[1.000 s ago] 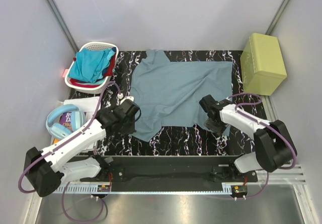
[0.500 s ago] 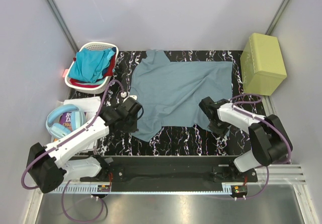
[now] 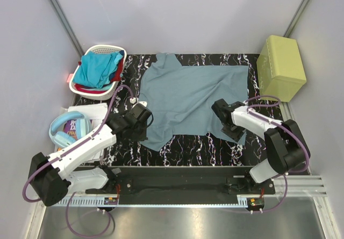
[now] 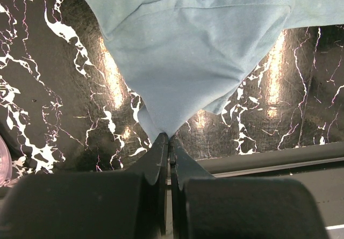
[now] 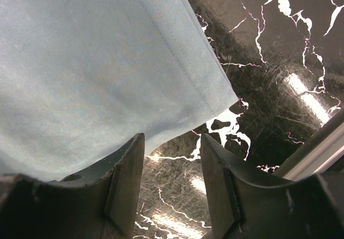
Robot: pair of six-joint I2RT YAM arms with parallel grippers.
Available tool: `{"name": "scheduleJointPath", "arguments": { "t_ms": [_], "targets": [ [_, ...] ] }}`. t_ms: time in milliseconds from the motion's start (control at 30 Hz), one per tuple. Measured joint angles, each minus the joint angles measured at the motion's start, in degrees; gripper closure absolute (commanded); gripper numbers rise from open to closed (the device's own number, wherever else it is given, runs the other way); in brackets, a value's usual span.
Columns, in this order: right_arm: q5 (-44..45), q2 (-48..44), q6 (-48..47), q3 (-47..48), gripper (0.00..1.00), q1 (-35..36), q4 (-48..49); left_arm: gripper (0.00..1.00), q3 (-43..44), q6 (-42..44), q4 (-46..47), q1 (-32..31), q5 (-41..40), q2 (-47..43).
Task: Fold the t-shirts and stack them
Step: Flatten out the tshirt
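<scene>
A grey-blue t-shirt (image 3: 193, 94) lies spread flat on the black marbled table (image 3: 188, 147). My left gripper (image 3: 144, 123) is shut on the shirt's near-left corner, and in the left wrist view the cloth (image 4: 188, 51) rises in a peak out of the closed tips (image 4: 170, 137). My right gripper (image 3: 232, 130) stands open at the shirt's near-right corner. In the right wrist view the hem (image 5: 183, 62) ends just past the fingertips (image 5: 172, 137), with bare table between them. A turquoise t-shirt (image 3: 97, 70) lies on top of a red one (image 3: 117, 73) in the basket.
The white laundry basket (image 3: 103, 49) stands at the back left. A yellow-green box (image 3: 281, 67) sits at the back right. Blue headphones (image 3: 67, 131) and papers (image 3: 88, 111) lie at the left edge. A black rail (image 3: 177, 182) runs along the near edge.
My left gripper has held its shirt corner almost still. The right gripper has edged in toward the shirt's near-right corner, still open.
</scene>
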Motion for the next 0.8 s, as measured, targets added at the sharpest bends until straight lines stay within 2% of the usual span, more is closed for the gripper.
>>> {"name": "scheduleJointPath", "arguments": {
  "t_ms": [433,533,567,800],
  "targets": [
    [-0.2,4.1,0.0,-0.1,0.48,-0.3,1.4,1.0,0.3,0.9,0.0,0.0,0.0,0.0],
    [-0.3,4.1,0.0,-0.1,0.58,-0.3,1.6,1.0,0.7,1.2,0.2,0.1,0.0,0.0],
    [-0.4,4.2,0.0,-0.1,0.65,-0.3,2.0,1.0,0.7,1.3,0.2,0.1,0.0,0.0],
    [-0.9,4.2,0.1,-0.5,0.84,-0.5,4.0,1.0,1.2,1.8,0.3,0.4,0.0,0.0]
  ]
}}
